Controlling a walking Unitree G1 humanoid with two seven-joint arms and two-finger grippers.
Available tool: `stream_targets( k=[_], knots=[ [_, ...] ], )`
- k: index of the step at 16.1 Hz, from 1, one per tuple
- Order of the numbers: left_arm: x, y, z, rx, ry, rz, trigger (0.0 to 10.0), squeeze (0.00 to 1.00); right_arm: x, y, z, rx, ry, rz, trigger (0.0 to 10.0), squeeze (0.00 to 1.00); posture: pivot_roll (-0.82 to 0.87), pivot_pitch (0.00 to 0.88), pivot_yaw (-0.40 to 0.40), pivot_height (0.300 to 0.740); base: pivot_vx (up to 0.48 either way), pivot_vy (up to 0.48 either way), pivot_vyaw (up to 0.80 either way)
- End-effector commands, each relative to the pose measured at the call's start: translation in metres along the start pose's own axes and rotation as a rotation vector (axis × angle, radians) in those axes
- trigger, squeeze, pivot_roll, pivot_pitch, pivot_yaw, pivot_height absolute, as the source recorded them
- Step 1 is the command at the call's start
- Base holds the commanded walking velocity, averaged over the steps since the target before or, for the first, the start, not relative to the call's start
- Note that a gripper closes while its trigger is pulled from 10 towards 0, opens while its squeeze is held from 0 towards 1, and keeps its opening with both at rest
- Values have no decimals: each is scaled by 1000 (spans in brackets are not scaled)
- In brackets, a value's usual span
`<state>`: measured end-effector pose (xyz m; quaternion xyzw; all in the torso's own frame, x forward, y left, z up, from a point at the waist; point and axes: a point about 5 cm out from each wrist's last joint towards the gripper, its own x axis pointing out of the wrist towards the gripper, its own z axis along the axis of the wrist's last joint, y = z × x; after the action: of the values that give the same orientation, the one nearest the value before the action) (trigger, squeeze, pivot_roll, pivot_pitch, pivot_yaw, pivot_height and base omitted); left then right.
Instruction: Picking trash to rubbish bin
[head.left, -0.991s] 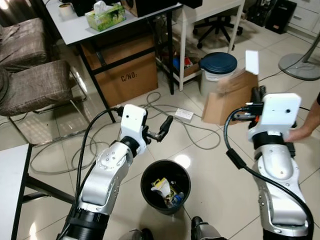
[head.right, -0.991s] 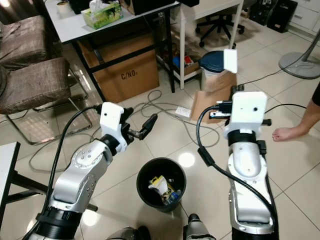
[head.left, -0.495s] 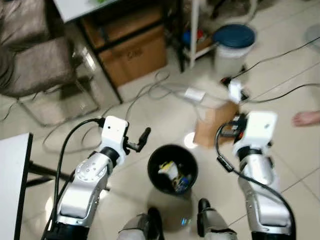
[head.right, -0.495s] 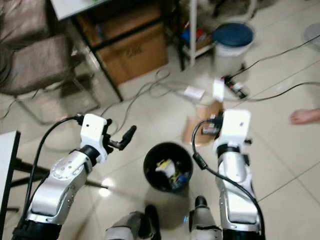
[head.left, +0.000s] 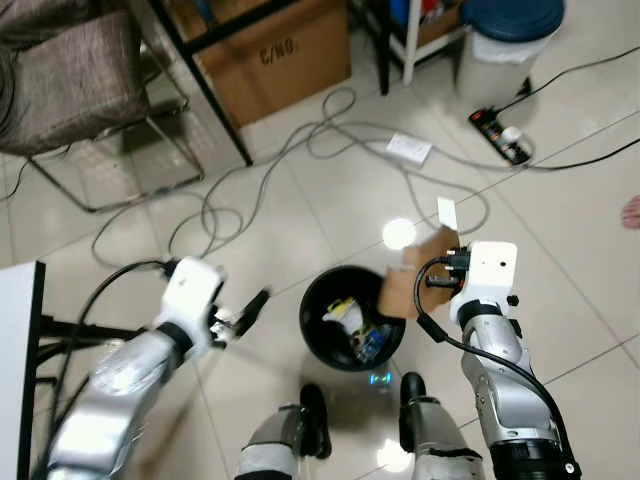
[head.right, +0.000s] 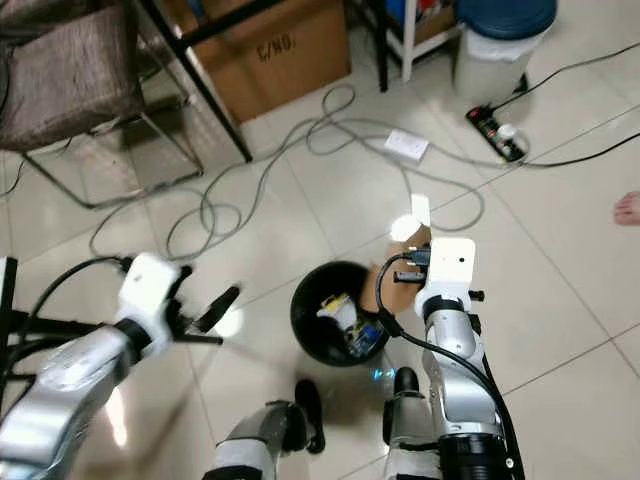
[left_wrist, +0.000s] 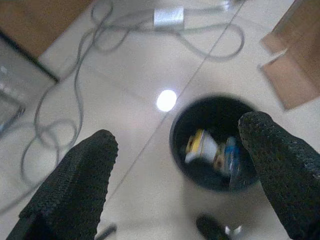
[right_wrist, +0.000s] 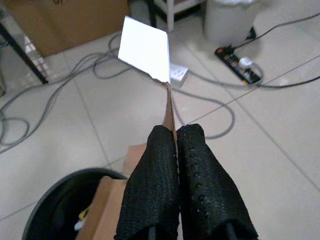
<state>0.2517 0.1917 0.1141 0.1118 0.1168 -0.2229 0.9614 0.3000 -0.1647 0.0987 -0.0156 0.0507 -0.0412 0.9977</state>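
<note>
The black rubbish bin (head.left: 320, 322) stands on the tiled floor just ahead of my feet, holding a yellow-and-white wrapper (head.left: 347, 315) and other trash. My right gripper (right_wrist: 173, 136) is shut on the edge of a brown cardboard piece (head.left: 410, 282) with a white label (head.left: 446, 213). The cardboard hangs over the bin's right rim, its lower part still outside. My left gripper (left_wrist: 177, 137) is open, its fingers (left_wrist: 75, 185) spread wide, held left of the bin and above the floor with nothing in it.
Grey cables (head.left: 300, 160), a white adapter (head.left: 410, 148) and a black power strip (head.left: 500, 135) lie on the floor beyond the bin. A brown box (head.left: 270, 55), a chair (head.left: 70, 90) and a blue-lidded bucket (head.left: 505, 40) stand farther back. A person's foot (head.left: 632, 212) is at the right edge.
The camera has tilted down and closed in on the bin. My right gripper has brought the cardboard down from chest height to the bin's rim. The left arm has dropped lower and leftward.
</note>
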Motion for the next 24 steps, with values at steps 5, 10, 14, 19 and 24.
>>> stream_targets(
  k=[5,10,14,19,24],
  knots=[
    [-28,21,-7,66,70,37,10000,0,10,5,-35,106,131,98,10000,0,274,490,234,740,0,0,0],
    [-50,21,-4,88,88,19,10000,0,23,11,-44,64,170,166,10000,0,341,523,266,740,0,0,0],
    [-62,23,-1,103,112,12,10000,0,30,16,-47,57,175,174,10000,0,370,543,294,740,0,0,0],
    [-69,20,-1,103,132,1,10000,0,39,20,-43,12,160,138,10000,0,389,559,304,740,0,0,0],
    [-72,17,-3,95,146,-2,10000,0,40,8,-43,42,134,90,10000,1000,383,570,300,740,0,0,0]
  ],
)
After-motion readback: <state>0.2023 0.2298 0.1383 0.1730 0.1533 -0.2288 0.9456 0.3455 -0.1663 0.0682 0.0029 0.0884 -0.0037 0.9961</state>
